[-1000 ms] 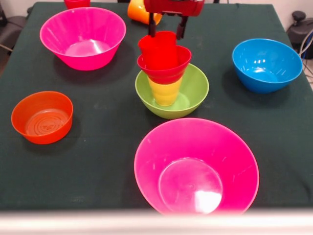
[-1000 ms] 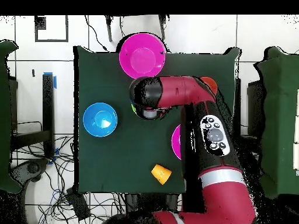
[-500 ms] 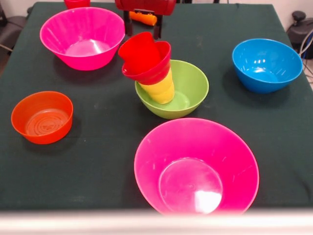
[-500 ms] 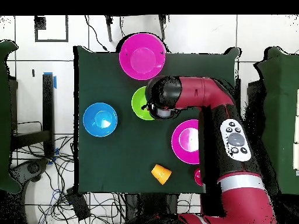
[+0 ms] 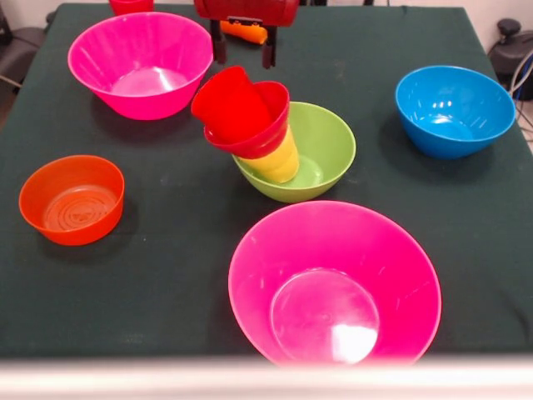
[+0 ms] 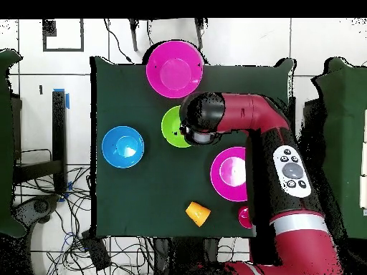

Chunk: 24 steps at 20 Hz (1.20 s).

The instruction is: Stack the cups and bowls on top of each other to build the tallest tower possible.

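Claw [image 5: 242,52] fingers apart, empty, just behind tilted red cup [image 5: 231,98] (atop leaning tower [image 5: 265,137]).

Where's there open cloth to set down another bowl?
Bare cloth lies between the orange bowl and near pink bowl, and between that and the blue bowl. It is crowded round the leaning tower in the green bowl.

Hidden and cut-off parts

The gripper [image 5: 244,52] is cut by the front view's top edge, only its red lower part and two dark fingers [image 5: 218,48] being shown. An orange cup [image 5: 244,32] is partly hidden behind them. In the overhead view, the tower is covered by the arm [image 6: 236,114], and the lime-green bowl [image 6: 172,126] partly.
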Available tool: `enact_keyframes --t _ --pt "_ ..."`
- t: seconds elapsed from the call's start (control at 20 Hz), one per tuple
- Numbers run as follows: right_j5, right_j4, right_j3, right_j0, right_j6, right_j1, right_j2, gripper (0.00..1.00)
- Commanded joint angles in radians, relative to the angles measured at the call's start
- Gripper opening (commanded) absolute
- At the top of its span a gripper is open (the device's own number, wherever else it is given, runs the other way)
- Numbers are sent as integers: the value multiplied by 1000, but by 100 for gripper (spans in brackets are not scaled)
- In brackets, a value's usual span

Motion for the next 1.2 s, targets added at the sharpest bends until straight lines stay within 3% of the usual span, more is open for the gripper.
enact_keyframes --t 0.05,0.95,1.2 --pt "62 -116 20 -3 -332 48 81 100" --pt "54 -132 5 3 -307 73 92 100" --pt "1 -148 68 -13 -282 52 98 100"
